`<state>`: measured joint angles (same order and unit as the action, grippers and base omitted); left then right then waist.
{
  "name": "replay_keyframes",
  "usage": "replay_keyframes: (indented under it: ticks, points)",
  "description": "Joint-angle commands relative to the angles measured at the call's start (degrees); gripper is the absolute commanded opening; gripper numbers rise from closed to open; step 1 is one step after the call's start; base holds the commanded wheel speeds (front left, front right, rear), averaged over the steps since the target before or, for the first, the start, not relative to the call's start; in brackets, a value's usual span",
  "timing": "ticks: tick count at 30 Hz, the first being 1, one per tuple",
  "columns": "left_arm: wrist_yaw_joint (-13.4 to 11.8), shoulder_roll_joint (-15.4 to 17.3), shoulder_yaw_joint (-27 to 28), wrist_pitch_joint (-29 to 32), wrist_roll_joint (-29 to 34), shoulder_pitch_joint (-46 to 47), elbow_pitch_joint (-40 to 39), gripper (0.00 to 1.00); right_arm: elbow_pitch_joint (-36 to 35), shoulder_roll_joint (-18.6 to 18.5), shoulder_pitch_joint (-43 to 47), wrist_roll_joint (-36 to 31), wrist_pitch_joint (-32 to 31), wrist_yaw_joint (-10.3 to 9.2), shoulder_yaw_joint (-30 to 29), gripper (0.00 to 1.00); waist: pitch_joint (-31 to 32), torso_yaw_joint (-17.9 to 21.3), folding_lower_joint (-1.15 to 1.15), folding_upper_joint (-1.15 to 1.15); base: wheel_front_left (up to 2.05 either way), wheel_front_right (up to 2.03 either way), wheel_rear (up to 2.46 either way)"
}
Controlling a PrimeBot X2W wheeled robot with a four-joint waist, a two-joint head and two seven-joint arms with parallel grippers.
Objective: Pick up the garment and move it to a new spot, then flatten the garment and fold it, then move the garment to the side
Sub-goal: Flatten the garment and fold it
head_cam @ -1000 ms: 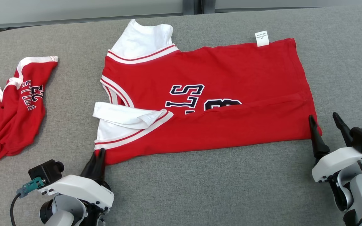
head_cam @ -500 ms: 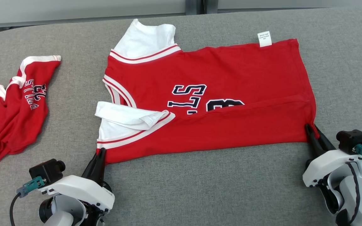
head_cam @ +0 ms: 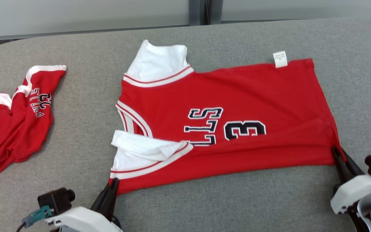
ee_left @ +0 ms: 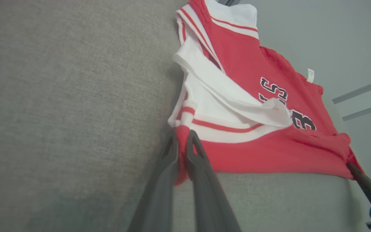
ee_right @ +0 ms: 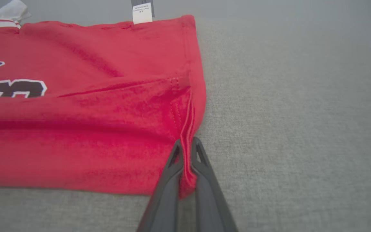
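The garment [head_cam: 237,106] is a red jersey with white sleeves, dark lettering and a number, lying spread on the grey table [head_cam: 204,203] with its near long edge folded over. My left gripper [head_cam: 114,184] is shut on its near shoulder corner, red cloth pinched between the fingers [ee_left: 181,141]. At the near hem corner my right gripper [head_cam: 339,152] is shut on the garment [ee_right: 76,112], the hem edge caught between its tips [ee_right: 185,145]. A white label [head_cam: 280,59] sticks out at the far hem edge.
A second red garment [head_cam: 11,125] with white trim lies crumpled at the table's left side. Bare grey table runs along the near edge between my arms and to the right of the jersey. A pale wall with a dark post [head_cam: 198,11] stands behind the table.
My right gripper closed from wide open onto the near hem corner. The left gripper finished closing on the shoulder corner. The camera shifted, and the folded flap now uncovers more of the number.
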<state>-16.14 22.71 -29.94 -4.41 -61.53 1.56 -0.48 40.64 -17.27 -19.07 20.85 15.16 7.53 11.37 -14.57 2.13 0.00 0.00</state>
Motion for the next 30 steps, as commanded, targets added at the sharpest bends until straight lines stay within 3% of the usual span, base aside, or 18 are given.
replay_keyframes:
  ticks: [1, 9, 15, 16, 17, 18, 19, 20, 21, 30]
  points:
    - [-0.9, 1.0, 0.4, 0.1, 0.0, -1.3, -0.8, 0.00, -0.4, -1.1, 1.6, 0.8, -0.2, -0.08, -0.6, 0.00, 0.6, -0.2, 0.00, 0.00, 0.00, 0.00, 0.00]
    - [-5.0, 2.9, -0.8, 2.7, -0.8, -7.2, -7.0, 0.00, -6.1, -2.6, 11.5, 1.5, -3.9, -0.13, -3.6, 0.00, 2.2, -1.0, 0.00, 0.00, 0.00, 0.00, 0.00]
    - [-5.7, 3.1, -2.0, 6.2, -2.6, -8.0, -6.2, 0.00, -10.7, -0.9, 14.5, -0.4, -6.6, -0.12, -6.1, 0.00, 2.7, -0.5, 0.00, 0.00, 0.00, 0.00, 0.00]
    - [-5.7, 3.1, -2.1, 6.5, -2.6, -7.7, -5.8, 0.13, -11.3, -0.5, 14.7, -0.8, -7.0, -0.12, -6.6, 0.00, 2.8, -0.4, 0.00, 0.00, 0.00, 0.00, 0.00]
    - [-5.6, 2.9, -2.1, 6.6, -2.5, -7.3, -5.4, 0.31, -11.7, -0.2, 14.9, -1.4, -7.2, -0.11, -7.0, 0.11, 2.9, -0.4, 0.00, 0.00, 0.00, 0.00, 0.00]
    - [-5.6, 2.8, -2.1, 6.3, -2.3, -6.9, -5.1, 0.40, -12.2, 0.0, 14.9, -2.0, -7.2, -0.11, -7.7, 0.42, 3.0, -0.4, 0.00, 0.00, 0.00, 0.00, 0.00]
    - [-5.5, 2.6, -2.0, 6.1, -2.1, -6.6, -4.8, 0.47, -12.6, 0.4, 15.0, -2.5, -7.2, -0.11, -8.5, 0.91, 3.1, -0.4, 0.00, 0.00, 0.00, 0.00, 0.00]
    - [-5.4, 2.2, -1.9, 5.7, -2.0, -6.3, -4.7, 0.79, -13.1, 0.9, 15.1, -2.9, -7.3, -0.11, -9.2, 1.00, 3.2, -0.4, 0.00, 0.00, 0.00, 0.00, 0.00]
    - [-5.3, 1.9, -1.7, 5.2, -2.0, -6.1, -4.6, 1.00, -13.6, 1.2, 15.3, -3.4, -7.2, -0.11, -10.1, 1.00, 3.3, -0.4, 0.00, 0.00, 0.00, 0.00, 0.00]
    - [-6.5, 1.7, 1.9, -0.2, 0.0, -4.7, -5.4, 1.00, -20.4, 4.6, 16.2, -10.3, -5.1, -0.06, -16.5, 1.00, 5.0, -0.3, 0.00, 0.00, 0.00, 0.00, 0.00]
